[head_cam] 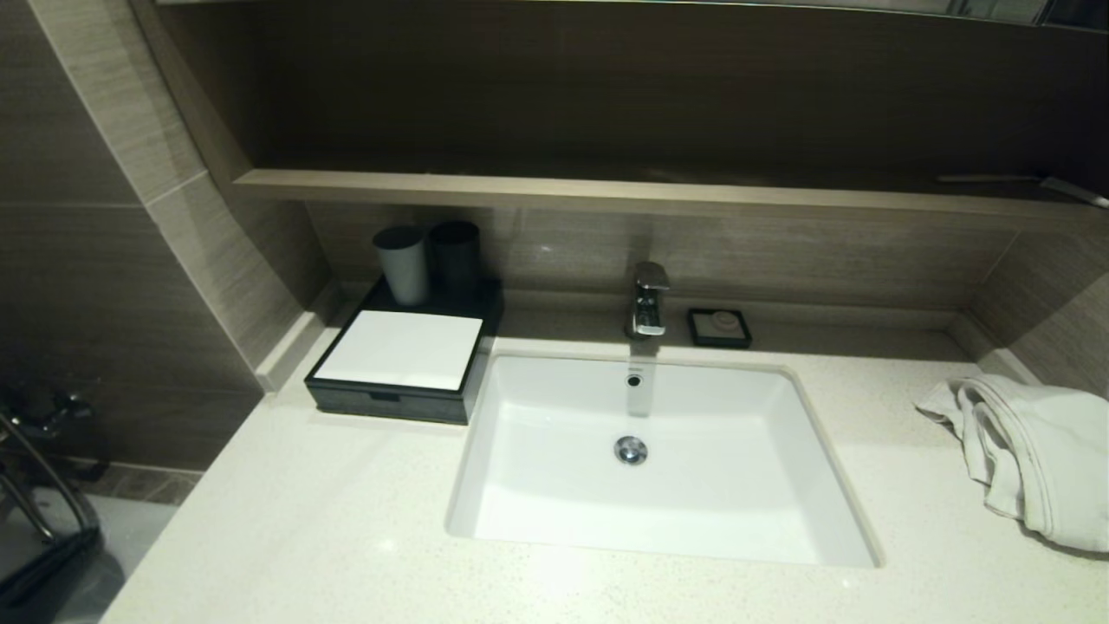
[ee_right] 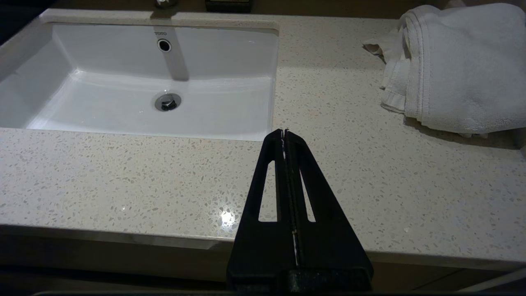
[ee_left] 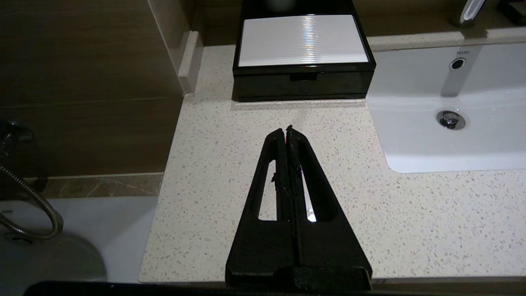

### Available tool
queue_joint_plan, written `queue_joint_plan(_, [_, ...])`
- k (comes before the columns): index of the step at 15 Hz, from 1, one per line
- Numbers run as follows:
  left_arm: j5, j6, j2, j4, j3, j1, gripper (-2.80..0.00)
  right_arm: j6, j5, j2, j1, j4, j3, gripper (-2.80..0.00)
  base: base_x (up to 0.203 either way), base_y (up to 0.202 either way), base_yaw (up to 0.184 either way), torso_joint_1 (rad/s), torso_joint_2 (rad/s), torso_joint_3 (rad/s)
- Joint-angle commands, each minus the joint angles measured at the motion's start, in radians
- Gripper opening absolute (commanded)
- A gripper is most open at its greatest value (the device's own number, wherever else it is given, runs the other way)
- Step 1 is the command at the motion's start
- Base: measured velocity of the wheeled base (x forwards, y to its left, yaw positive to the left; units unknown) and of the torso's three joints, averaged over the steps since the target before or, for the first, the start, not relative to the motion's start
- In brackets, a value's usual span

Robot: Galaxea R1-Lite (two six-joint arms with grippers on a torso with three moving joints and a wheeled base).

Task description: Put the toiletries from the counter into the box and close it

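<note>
The black box (head_cam: 397, 364) with its white top panel stands at the back left of the speckled counter (head_cam: 303, 520), its front drawer pushed in; it also shows in the left wrist view (ee_left: 303, 53). No toiletries show on the counter in any view. My left gripper (ee_left: 286, 129) is shut and empty, held over the counter's front left, short of the box. My right gripper (ee_right: 284, 131) is shut and empty over the counter's front, right of the basin (ee_right: 144, 82). Only my left gripper shows in the head view.
A grey cup (head_cam: 402, 264) and a dark cup (head_cam: 456, 256) stand behind the box. A tap (head_cam: 648, 299) and a small black soap dish (head_cam: 719, 328) sit behind the basin (head_cam: 658, 459). A white towel (head_cam: 1031, 455) lies at the counter's right. A wooden shelf (head_cam: 606, 192) runs above.
</note>
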Motion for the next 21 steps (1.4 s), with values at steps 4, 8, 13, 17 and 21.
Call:
queue_joint_plan(4, [-0.006,-0.004,-0.132,0.079,0.012,-0.001,-2.8,0.0,0.0,0.0,0.0,0.0,0.0,-2.8,0.0,0.0,0.0,0.0,0.0,0.0])
queue_joint_plan(8, [-0.004,-0.006,-0.228,0.156,0.01,-0.026,-2.8,0.0,0.0,0.0,0.0,0.0,0.0,-2.8,0.0,0.0,0.0,0.0,0.0,0.0])
queue_joint_plan(13, [0.003,-0.008,-0.288,0.248,0.011,-0.035,-2.8,0.0,0.0,0.0,0.0,0.0,0.0,-2.8,0.0,0.0,0.0,0.0,0.0,0.0])
queue_joint_plan(17, [0.005,-0.008,-0.288,0.245,0.002,-0.035,-2.8,0.0,0.0,0.0,0.0,0.0,0.0,-2.8,0.0,0.0,0.0,0.0,0.0,0.0])
queue_joint_plan(21, [0.009,-0.008,-0.288,0.245,0.013,-0.056,-2.8,0.0,0.0,0.0,0.0,0.0,0.0,-2.8,0.0,0.0,0.0,0.0,0.0,0.0])
